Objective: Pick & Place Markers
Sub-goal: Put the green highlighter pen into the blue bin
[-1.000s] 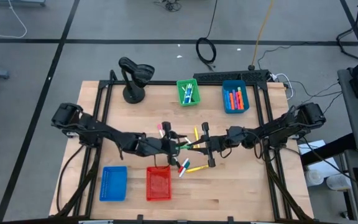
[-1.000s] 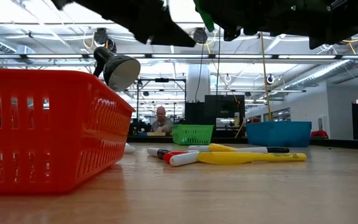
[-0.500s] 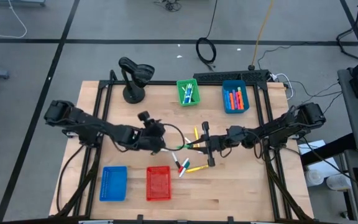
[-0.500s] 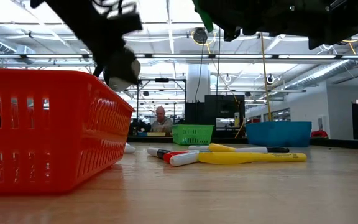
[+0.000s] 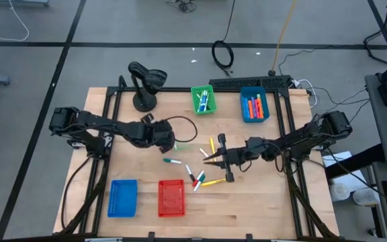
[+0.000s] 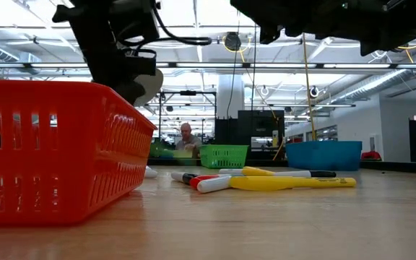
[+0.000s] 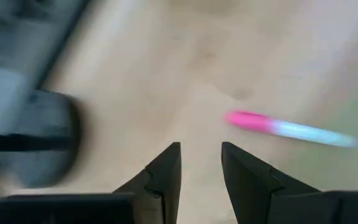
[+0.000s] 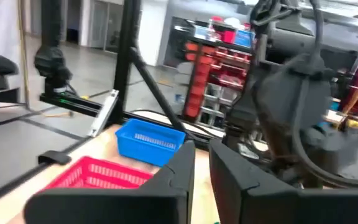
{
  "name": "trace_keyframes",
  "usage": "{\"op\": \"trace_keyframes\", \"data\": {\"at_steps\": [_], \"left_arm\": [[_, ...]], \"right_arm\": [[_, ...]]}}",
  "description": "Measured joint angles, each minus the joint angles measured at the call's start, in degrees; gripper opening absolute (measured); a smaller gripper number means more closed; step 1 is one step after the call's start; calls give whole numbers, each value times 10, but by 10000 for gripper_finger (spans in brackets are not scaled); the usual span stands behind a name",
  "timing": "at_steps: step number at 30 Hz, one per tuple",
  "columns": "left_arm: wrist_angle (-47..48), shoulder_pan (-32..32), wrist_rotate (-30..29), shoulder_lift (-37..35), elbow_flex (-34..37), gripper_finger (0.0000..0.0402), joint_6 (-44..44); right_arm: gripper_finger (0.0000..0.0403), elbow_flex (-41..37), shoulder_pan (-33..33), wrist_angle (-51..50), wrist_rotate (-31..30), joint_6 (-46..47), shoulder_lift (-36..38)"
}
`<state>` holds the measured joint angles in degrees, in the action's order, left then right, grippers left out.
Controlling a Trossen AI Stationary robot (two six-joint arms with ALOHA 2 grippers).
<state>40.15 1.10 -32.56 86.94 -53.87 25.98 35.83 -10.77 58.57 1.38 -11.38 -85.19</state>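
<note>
Two baskets are sitting at the near edge of the counter (image 5: 261,202): a blue basket (image 5: 122,198) on the left and a red basket (image 5: 171,198) beside it. Just past the red one, a small cluster of markers (image 5: 200,179) is lying loose, red, white and yellow among them, and a green-capped marker (image 5: 173,161) is resting apart to their left.

The right pincer (image 5: 210,160) is hanging over the middle of the counter, above the loose cluster, its fingers (image 8: 179,171) nearly pressed together; nothing is showing between them.

The left pincer (image 5: 173,142) is hovering farther back and to the left, its fingers (image 7: 166,168) standing a little way apart and gripping nothing. Its wrist view is showing a pink-capped marker (image 7: 288,129) lying on the wood ahead of the tips, untouched.

At the far edge, a black lamp (image 5: 144,82) is standing on the left, a green basket (image 5: 203,99) with a few markers in the middle, and another blue basket (image 5: 253,105) with orange and pink markers to the right.

Beyond the counter, a person (image 6: 187,139) is sitting in the room.
</note>
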Motion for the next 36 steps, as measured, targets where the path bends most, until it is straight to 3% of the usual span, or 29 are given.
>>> {"op": "trace_keyframes", "data": {"at_steps": [2, 4, 13, 17, 19, 21, 25, 27, 30, 36], "left_arm": [[-13, 0, 44, 0, 0, 120, 6], [-18, 0, 50, 0, 0, 120, 8], [-85, 4, -42, 0, 0, 120, -87], [-82, -19, -42, 0, 0, 120, -107], [-77, -62, -8, 0, 0, 125, -87], [-68, -126, 67, 1, 0, 139, -88], [-52, -271, 233, 16, 1, 196, -81], [-59, -332, 286, 26, 0, 227, -72], [-66, -389, 306, 36, 1, 261, -96], [-90, -392, 340, 61, 1, 279, -223]], "right_arm": [[20, 0, 1, 0, -3, 0, 0], [6, 0, 2, -1, -10, 0, 0], [29, 0, 2, -7, -13, 4, 0], [48, 0, 2, -6, -14, 27, 0], [59, 0, 3, -4, -14, 31, 0], [71, 0, 5, -1, -14, 32, 0], [98, 0, 10, -1, -15, 51, 1], [110, 0, 11, -9, -16, 53, 5], [124, 0, 11, -10, -16, 40, 5], [134, 0, 12, -17, -16, 35, 5]]}}
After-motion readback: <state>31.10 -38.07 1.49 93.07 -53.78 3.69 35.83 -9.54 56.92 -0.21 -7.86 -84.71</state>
